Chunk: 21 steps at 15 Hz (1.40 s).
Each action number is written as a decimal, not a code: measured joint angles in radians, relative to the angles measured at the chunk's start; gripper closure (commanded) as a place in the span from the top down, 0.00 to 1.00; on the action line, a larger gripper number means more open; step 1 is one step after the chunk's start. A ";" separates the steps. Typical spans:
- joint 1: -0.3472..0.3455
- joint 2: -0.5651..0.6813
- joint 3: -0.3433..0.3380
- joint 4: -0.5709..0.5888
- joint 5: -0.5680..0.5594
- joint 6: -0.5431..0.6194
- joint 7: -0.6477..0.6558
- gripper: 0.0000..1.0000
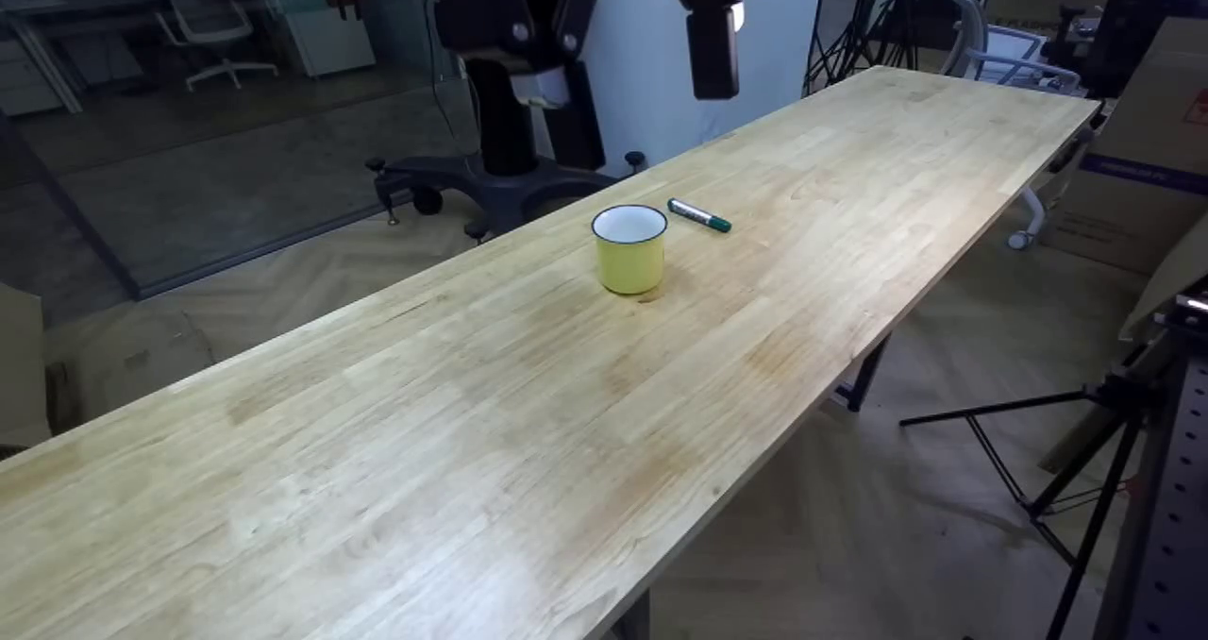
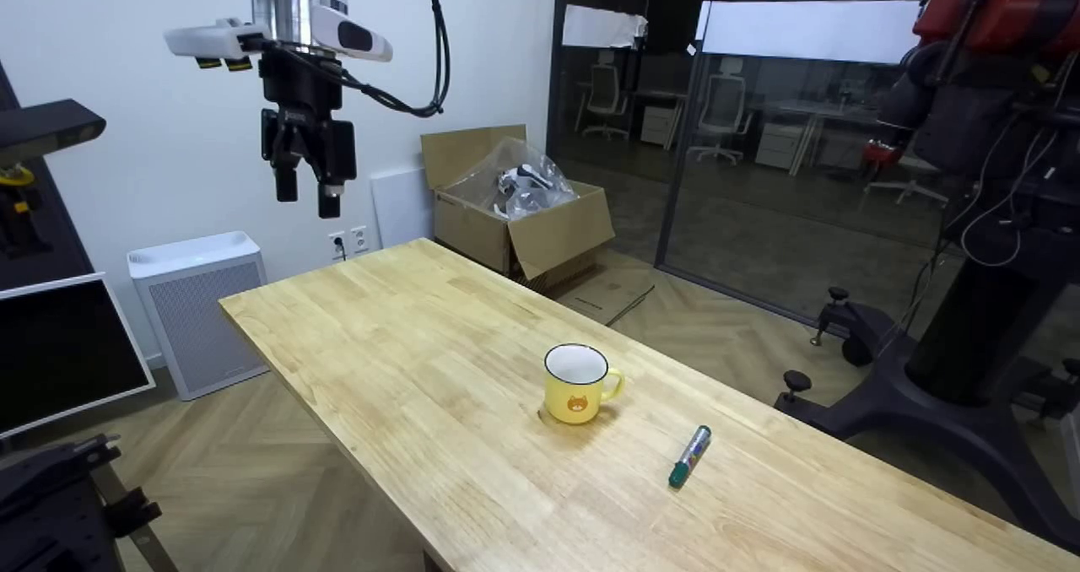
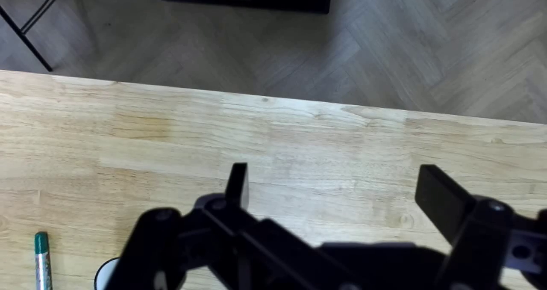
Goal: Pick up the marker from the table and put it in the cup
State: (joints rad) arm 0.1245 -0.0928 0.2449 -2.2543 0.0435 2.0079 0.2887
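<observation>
Seeing a Robotiq gripper (image 2: 308, 201) spread wide, holding nothing, high up. Tbh might whack the yellow mug (image 2: 574, 391) going for the green-capped marker (image 2: 691, 455), lying so near it on the wooden tabletop (image 2: 460, 420).

No text is legible: the marker (image 1: 699, 215) on the table (image 1: 528, 432) and the cardboard box (image 1: 1137, 144) near the table carry blurred print.

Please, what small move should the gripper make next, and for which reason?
Probably shift the gripper sideways toward the marker, without descending first. It is open and empty, high above the table, and in the wrist view the marker lies near the lower left corner, with the cup between them. Descending now would likely miss it.
</observation>
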 measured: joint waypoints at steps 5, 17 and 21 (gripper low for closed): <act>-0.012 0.000 -0.034 -0.016 -0.058 0.180 0.061 1.00; -0.131 0.008 -0.195 -0.037 -0.081 0.432 0.067 1.00; -0.139 0.014 -0.218 -0.034 -0.057 0.429 -0.007 1.00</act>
State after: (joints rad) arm -0.0149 -0.0793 0.0265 -2.2879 -0.0136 2.4373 0.2814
